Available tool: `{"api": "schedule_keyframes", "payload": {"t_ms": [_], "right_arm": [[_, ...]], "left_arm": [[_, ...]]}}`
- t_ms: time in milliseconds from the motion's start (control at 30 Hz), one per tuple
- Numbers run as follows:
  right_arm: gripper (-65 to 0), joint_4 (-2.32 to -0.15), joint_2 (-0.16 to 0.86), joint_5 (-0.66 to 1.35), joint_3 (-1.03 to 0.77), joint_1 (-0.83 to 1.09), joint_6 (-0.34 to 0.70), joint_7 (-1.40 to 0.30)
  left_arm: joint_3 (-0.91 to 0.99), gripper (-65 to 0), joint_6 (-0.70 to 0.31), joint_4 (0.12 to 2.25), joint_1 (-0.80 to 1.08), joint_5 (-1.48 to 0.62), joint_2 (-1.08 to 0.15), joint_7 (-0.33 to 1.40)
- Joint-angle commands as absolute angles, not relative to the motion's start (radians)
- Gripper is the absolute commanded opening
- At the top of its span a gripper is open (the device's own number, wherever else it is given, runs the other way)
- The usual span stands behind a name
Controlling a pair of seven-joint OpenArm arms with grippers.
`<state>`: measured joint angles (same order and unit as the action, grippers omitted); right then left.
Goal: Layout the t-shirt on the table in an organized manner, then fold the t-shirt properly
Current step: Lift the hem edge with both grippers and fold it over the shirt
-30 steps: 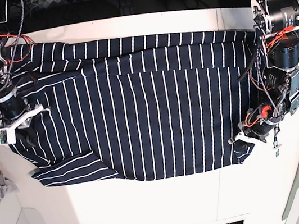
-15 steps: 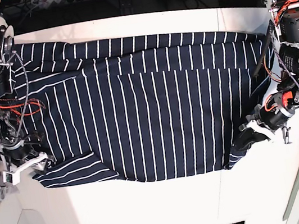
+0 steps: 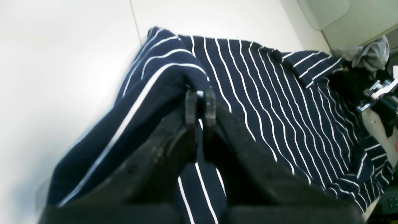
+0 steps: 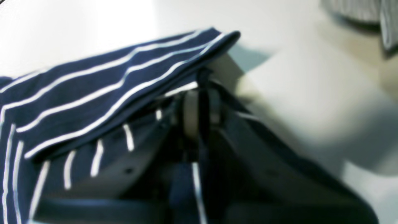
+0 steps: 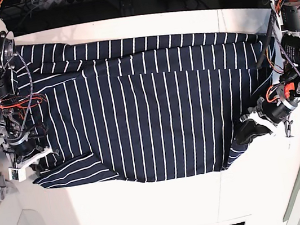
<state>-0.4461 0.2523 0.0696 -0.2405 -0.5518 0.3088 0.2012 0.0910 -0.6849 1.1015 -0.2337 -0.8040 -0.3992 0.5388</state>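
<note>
T-shirt (image 5: 149,107) lay spread across the middle of the white tabletop (image 5: 155,214) in the base view, stripes running top to bottom of the frame, one long edge along the upper side, a sleeve flap at lower left

Left gripper (image 3: 200,104), at the right edge of the base view: jaws together, clamped on the t-shirt's corner; wrist view showed fabric draped over the pinched tips and raised off the tabletop. Lower right corner of the shirt looked bunched and lifted there

Right gripper (image 4: 199,109), at the left edge of the base view: jaws closed on a fold of the t-shirt near the sleeve; its wrist picture was blurred, yet striped cloth clearly passed between the tips, with a hem lifted just above

Judgement: both arms held opposite ends so the cloth could be tensioned or carried over evenly; a two-point hold keeps the edge straight. Shirt looked roughly laid out, folding likely just starting

Small grey cloth (image 3: 367,56) sat off the shirt, upper right of the left wrist view, not involved

Risk, as I judged it: thin pinch might slip if pulled unevenly
</note>
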Motion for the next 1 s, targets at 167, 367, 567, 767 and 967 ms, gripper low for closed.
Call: {"api": "schedule_keyframes", "payload": {"t_ms": [167, 367, 567, 767, 967], "right_arm": [[-65.0, -0.498, 0.264, -0.042, -0.243, -0.583, 0.320, 0.228], [-65.0, -0.699, 0.269, -0.045, -0.243, -0.488, 0.335, 0.227], [-65.0, -0.929, 0.272, -0.044, -0.244, -0.283, 0.370, 0.225], [-65.0, -1.022, 0.271, 0.036, -0.361, -0.153, 0.364, 0.225], [-65.0, -1.020, 0.271, 0.142, -0.434, -0.136, 0.378, 0.224]], "left_arm": [[0.096, -65.0, -0.698, 1.119, -0.260, -0.844, -0.436, 0.516], [0.096, -65.0, -0.698, 1.121, -0.257, -0.918, -0.490, 0.525], [0.096, -65.0, -0.698, 1.197, -0.183, -0.962, -0.545, 0.615], [0.135, -65.0, -0.698, 1.289, -0.080, -0.991, -0.601, 0.625], [0.193, -65.0, -0.698, 1.289, -0.046, -0.984, -0.601, 0.627]]}}
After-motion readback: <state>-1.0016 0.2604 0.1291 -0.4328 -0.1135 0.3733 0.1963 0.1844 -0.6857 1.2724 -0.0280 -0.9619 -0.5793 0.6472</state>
